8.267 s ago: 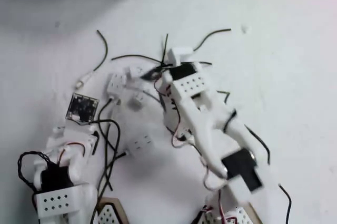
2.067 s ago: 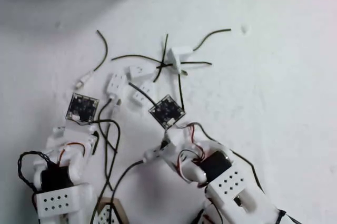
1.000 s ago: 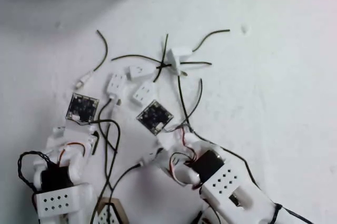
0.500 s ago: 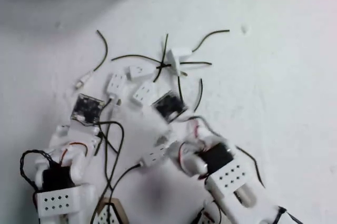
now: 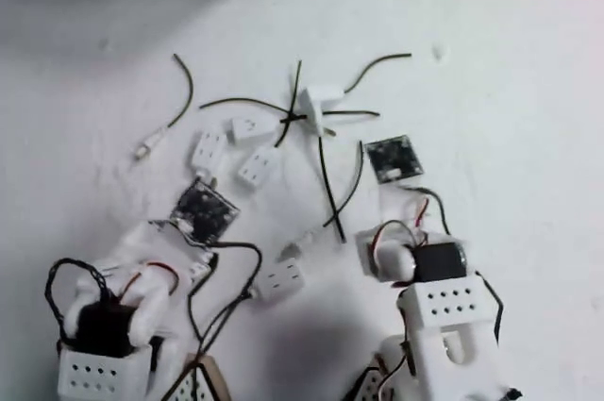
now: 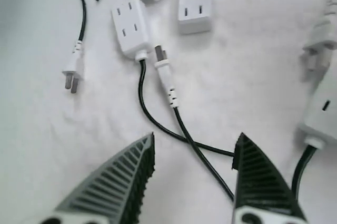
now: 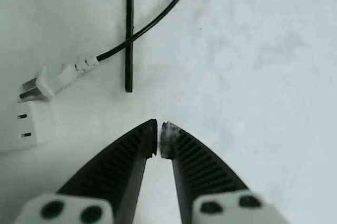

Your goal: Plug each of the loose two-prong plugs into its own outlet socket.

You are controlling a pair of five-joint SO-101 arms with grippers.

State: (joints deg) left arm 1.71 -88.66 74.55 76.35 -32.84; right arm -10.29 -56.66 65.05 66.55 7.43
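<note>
— Hovering low over the white table, the left gripper has its jaws spread wide. Nothing is held, and two black cords cross on the surface below the gap.

— What lies ahead of it?

— A corded outlet, and just beside it a slim plug lying flat. Its prongs are up by the outlet's cord end, in no socket. Well off to one side, a second loose plug rests on the table with its short lead curling away. Another outlet block sits just beyond the corded one.

— And the other arm?

— The right gripper is pinched together, tips as good as touching, with nothing between them. It is over bare table.

— Anything close by?

— Yes, a third plug on its side, prongs in the open. It lies just beside an end outlet but isn't pushed in. A cut length of black cord crosses over its lead.

— And from the high view?

— That plug and end outlet lie between the two arms, nearer the front of the table.
</note>
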